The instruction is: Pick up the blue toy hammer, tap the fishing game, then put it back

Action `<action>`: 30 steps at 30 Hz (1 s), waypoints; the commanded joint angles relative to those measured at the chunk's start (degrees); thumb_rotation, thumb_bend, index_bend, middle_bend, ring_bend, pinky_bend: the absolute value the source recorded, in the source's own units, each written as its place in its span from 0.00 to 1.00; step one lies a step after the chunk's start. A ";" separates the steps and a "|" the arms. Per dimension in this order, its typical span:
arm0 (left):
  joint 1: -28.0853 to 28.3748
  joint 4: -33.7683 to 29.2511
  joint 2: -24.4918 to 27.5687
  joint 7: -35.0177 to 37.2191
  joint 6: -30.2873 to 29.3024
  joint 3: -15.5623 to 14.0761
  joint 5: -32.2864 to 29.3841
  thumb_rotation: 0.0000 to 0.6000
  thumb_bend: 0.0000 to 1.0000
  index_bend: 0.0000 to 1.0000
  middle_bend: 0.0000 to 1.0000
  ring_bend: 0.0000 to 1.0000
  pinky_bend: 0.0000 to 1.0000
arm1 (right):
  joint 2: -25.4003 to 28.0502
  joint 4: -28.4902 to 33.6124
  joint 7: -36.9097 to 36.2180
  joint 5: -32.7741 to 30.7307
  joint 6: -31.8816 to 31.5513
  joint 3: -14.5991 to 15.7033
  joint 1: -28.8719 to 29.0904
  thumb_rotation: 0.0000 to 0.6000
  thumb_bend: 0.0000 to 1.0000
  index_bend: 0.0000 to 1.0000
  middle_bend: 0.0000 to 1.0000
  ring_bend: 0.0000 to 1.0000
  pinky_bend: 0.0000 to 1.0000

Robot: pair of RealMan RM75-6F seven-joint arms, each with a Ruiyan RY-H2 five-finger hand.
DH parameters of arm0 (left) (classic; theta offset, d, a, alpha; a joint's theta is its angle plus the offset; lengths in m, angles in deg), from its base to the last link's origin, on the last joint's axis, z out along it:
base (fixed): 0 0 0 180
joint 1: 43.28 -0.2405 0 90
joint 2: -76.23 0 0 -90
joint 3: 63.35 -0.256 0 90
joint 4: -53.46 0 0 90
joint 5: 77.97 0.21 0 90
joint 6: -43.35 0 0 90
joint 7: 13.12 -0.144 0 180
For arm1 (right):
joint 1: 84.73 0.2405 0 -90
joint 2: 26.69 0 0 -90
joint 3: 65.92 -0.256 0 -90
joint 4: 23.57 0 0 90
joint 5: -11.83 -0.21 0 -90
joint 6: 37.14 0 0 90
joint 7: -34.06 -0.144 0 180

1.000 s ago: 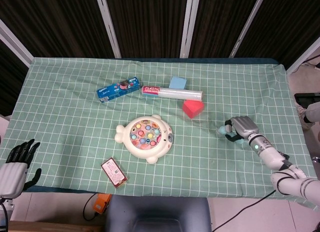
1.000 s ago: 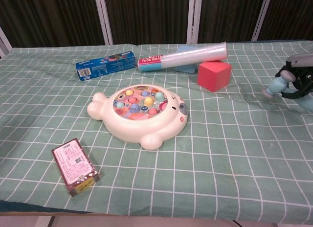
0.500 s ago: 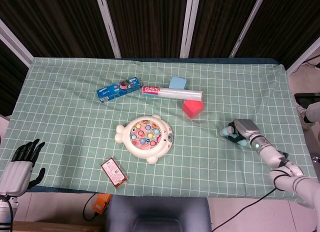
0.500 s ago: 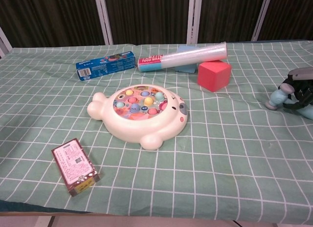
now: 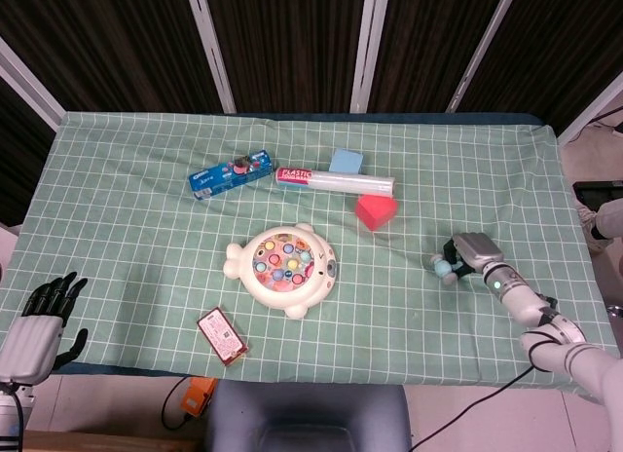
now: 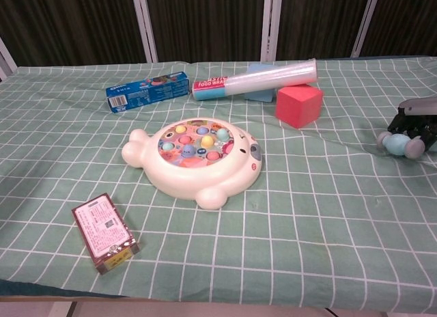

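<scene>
The blue toy hammer (image 5: 445, 269) lies low at the table's right side, its pale head (image 6: 399, 145) on or just above the green cloth. My right hand (image 5: 477, 252) sits over its handle with dark fingers (image 6: 412, 128) wrapped round it; the handle itself is hidden. The white fish-shaped fishing game (image 5: 282, 267) stands in the middle of the table, well left of the hammer, and shows in the chest view too (image 6: 198, 156). My left hand (image 5: 39, 320) hangs off the front left corner, fingers apart and holding nothing.
A blue Oreo cookie box (image 5: 230, 172), a roll of plastic wrap (image 5: 336, 181), a light blue block (image 5: 346, 161) and a red cube (image 5: 375, 211) lie behind the game. A small red box (image 5: 222, 335) sits near the front edge.
My right hand has lowered the hammer toward the cloth and drawn slightly back to the right; the hammer head has turned to lie sideways. The left hand barely shifted.
</scene>
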 commanded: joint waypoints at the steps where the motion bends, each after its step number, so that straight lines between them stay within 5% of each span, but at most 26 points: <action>1: 0.00 -0.02 0.04 0.05 -0.02 -0.03 0.02 1.00 0.43 0.00 0.00 0.00 0.10 | -0.03 -0.05 -0.15 0.11 -0.07 -0.13 0.00 1.00 0.49 0.79 0.69 0.67 0.66; 13: -0.02 0.04 0.04 0.12 -0.12 -0.09 0.01 1.00 0.43 0.00 0.00 0.00 0.10 | -0.51 -1.04 -1.55 0.32 0.30 -0.59 -0.18 1.00 0.48 0.77 0.68 0.66 0.66; 30: 0.13 -0.05 0.03 -0.06 0.12 -0.14 -0.14 1.00 0.43 0.00 0.01 0.00 0.10 | -1.17 -3.40 -1.62 0.38 -0.35 -0.99 -0.79 1.00 0.43 0.62 0.59 0.61 0.64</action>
